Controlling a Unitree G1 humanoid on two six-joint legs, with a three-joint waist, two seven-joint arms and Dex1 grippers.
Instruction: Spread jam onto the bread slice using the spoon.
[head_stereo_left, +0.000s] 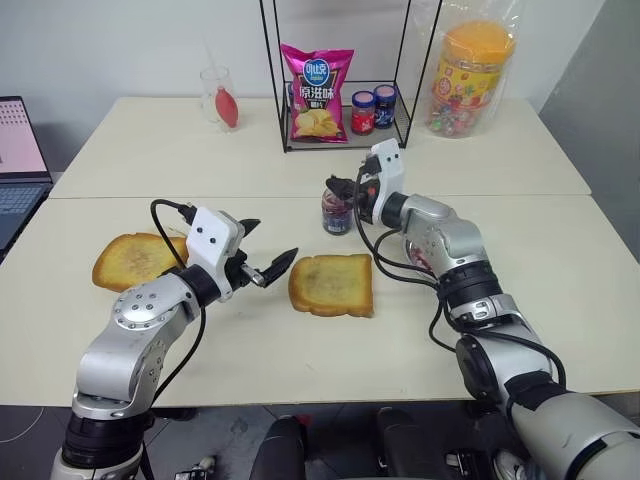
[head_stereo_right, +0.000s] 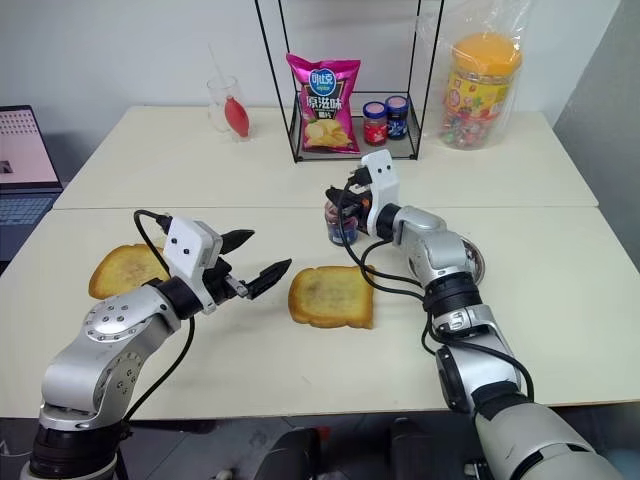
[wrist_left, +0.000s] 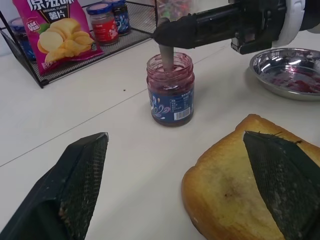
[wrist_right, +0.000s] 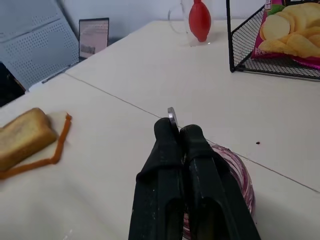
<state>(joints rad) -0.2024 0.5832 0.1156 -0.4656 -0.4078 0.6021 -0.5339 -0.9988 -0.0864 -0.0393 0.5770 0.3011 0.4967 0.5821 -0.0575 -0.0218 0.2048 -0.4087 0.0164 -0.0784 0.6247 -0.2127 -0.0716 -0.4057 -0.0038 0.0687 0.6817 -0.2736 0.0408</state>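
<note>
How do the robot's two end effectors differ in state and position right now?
The left end effector is open and holds nothing, hovering beside the bread slice. The right end effector is shut on the spoon, which dips into the jam jar. Both have black fingers and hover above the table.

- Dark purple-red jam in a small clear glass jar (wrist_left: 170, 89) with a blue label patterned with pale swirls and a white text panel.
- Thick square toast slice (head_stereo_left: 332, 285): golden-brown face, darker brown crust.
- Slim silvery spoon (wrist_left: 165, 56): grey metal handle.
- Round shiny steel dish (wrist_left: 287, 71) smeared purple-red.
- Magenta crisp bag (head_stereo_left: 316, 92) printed with yellow crisps.
- Two small jars, red-labelled (wrist_left: 103, 22) and blue-labelled (wrist_left: 118, 15), both blue-lidded.
- Black mesh-textured fingers (wrist_left: 75, 190).
- Cream tabletop (head_stereo_left: 250, 350).
</note>
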